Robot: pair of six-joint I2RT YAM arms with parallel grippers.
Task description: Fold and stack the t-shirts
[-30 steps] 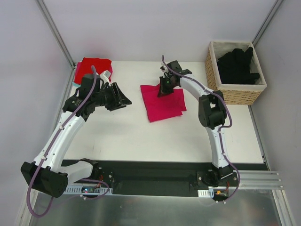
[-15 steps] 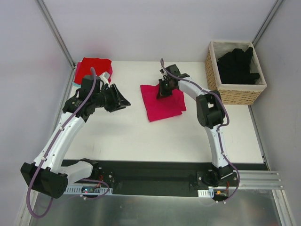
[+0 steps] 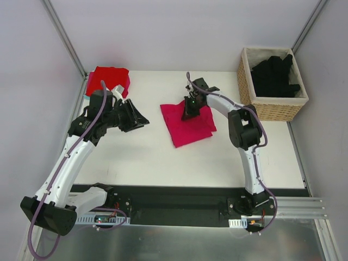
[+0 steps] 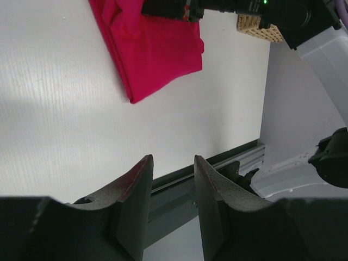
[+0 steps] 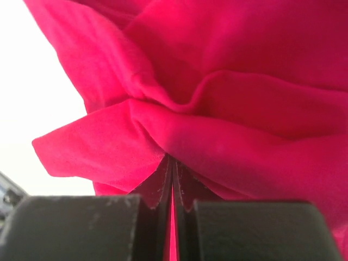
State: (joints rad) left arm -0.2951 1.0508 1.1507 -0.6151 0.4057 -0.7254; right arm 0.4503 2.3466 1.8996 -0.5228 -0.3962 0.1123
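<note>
Magenta t-shirt (image 3: 187, 122) looks limp and light; my right gripper (image 3: 189, 106) pinches it near its middle, left gripper (image 4: 171, 163) gapes empty.

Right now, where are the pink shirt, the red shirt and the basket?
pink shirt (image 3: 190, 124), top view, its flat middle.
red shirt (image 3: 107, 76), top view, its middle.
basket (image 3: 277, 111), top view, its near woven wall.

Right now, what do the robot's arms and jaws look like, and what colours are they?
The left arm and right arm match. Each has smooth white tube-shaped links joined by chunky black joints, on a black base. A thin purple cable runs along each arm. The jaws are black: two flat, slightly curved pieces side by side.
</note>
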